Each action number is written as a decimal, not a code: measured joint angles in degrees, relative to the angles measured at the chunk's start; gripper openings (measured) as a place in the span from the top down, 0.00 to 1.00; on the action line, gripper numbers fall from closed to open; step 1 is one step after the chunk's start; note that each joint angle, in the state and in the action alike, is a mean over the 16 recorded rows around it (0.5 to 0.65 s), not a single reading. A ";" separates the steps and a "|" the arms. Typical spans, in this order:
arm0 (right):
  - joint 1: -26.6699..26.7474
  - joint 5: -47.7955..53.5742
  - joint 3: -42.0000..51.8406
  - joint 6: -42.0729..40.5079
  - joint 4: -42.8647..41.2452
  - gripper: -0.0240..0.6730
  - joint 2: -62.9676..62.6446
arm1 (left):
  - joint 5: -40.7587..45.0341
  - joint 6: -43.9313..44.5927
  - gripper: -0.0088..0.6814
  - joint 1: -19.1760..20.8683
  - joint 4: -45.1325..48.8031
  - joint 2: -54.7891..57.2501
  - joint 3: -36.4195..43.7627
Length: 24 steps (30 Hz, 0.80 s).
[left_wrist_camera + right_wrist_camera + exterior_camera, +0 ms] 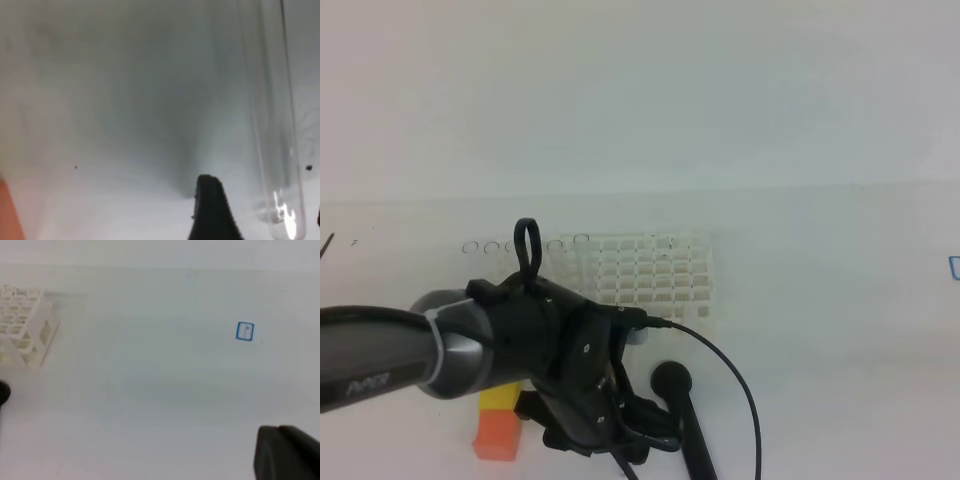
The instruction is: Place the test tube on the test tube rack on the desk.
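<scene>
Test tube (272,125) lies flat on the desk (100,100), seen only in the left wrist view as a clear glass shaft running up the right side, rounded end near the bottom edge, just right of one dark fingertip (212,210). Not yet gripped, by the look of it. Judged best handled by centring the wide-spread jaws across the shaft, lowering until both pads flank the glass, then closing gently and evenly, since thin round glass will likely roll or slip on a flat top. Further out, test tube rack (650,275) stands behind the arm, well apart from the pickup spot. Left gripper (610,440) reaches in from the left, wrist bent steeply down near the front edge, jaws at full spread, holding nothing. Beside it, a yellow-and-orange block (498,420) and a black round-headed stick (682,410). Right gripper (287,455) hangs off to the side, shut and empty, over bare desk.
</scene>
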 joint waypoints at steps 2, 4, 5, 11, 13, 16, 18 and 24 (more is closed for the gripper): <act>0.00 0.00 0.00 0.00 0.00 0.97 0.00 | 0.13 -0.11 0.38 0.00 0.09 0.33 0.00; 0.00 0.00 0.00 0.00 0.00 0.97 0.00 | 0.31 -0.19 0.38 0.00 0.29 0.62 0.00; 0.00 0.00 0.00 0.00 0.00 0.97 0.00 | 0.42 -0.20 0.38 0.00 0.43 0.74 0.00; 0.00 0.00 0.00 0.00 0.00 0.97 0.00 | 1.56 -0.20 0.40 0.00 1.54 1.32 0.00; 0.00 0.00 0.00 0.00 0.00 0.97 0.00 | 2.09 -0.20 0.42 0.00 1.99 1.46 0.00; 0.00 0.00 0.00 0.00 0.00 0.97 0.00 | 2.82 -0.23 0.47 0.00 2.66 1.62 0.00; 0.00 0.00 0.00 0.00 0.00 0.97 0.00 | 3.25 -0.28 0.52 0.00 3.06 1.68 0.00; 0.00 0.00 0.00 0.00 0.00 0.97 0.00 | 4.16 -0.54 0.72 0.00 3.63 1.72 0.00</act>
